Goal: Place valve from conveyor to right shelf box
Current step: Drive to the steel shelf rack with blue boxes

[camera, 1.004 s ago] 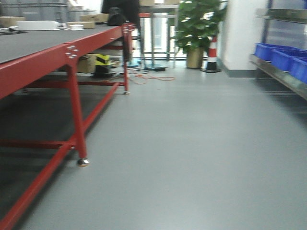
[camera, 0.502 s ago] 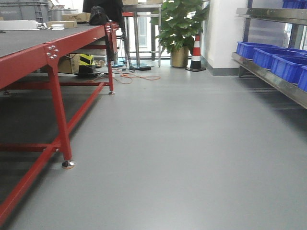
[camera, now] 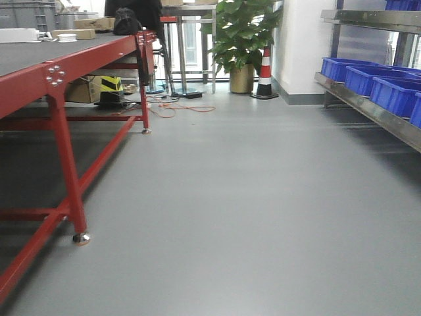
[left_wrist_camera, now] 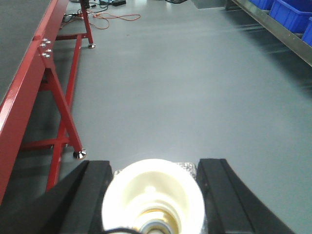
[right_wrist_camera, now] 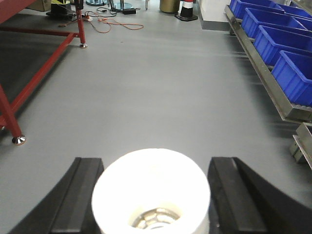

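- left gripper [left_wrist_camera: 153, 163] clenched on a valve [left_wrist_camera: 153, 195], white cap toward the camera; right gripper [right_wrist_camera: 156, 161] grasping a second valve [right_wrist_camera: 151, 190] the same way
- smooth grey floor [camera: 250, 197] beneath; red-framed conveyor [camera: 39, 56] on the left
- steel shelf [camera: 368, 108] on the right carrying blue boxes [camera: 395, 92]; contents cannot be told
- plant [camera: 240, 33] and striped cone [camera: 265, 69] by the far wall

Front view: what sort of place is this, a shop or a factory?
Probably a factory or warehouse floor: a long red-framed conveyor, blue bins on a metal shelf, and a striped traffic cone on bare grey flooring.
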You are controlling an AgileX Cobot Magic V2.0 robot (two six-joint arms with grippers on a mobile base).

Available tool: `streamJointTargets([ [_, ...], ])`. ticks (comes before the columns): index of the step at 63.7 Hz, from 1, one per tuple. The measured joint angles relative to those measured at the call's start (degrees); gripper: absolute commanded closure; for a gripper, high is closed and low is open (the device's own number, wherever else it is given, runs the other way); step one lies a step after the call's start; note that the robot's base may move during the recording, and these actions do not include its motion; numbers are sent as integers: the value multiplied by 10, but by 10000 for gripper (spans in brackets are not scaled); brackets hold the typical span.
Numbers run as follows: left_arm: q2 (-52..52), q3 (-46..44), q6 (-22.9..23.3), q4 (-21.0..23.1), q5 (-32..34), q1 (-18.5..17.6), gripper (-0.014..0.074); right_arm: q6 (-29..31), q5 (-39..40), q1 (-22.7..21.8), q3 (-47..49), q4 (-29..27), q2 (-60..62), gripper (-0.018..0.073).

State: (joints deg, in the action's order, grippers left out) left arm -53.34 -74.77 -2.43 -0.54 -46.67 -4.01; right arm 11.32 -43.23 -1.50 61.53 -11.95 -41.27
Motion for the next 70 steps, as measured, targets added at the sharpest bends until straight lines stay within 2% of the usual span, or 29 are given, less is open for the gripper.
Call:
streamJointTargets([
  [70,0,0,0,-1,0,0,707,0,0,0,0,0,0,712],
])
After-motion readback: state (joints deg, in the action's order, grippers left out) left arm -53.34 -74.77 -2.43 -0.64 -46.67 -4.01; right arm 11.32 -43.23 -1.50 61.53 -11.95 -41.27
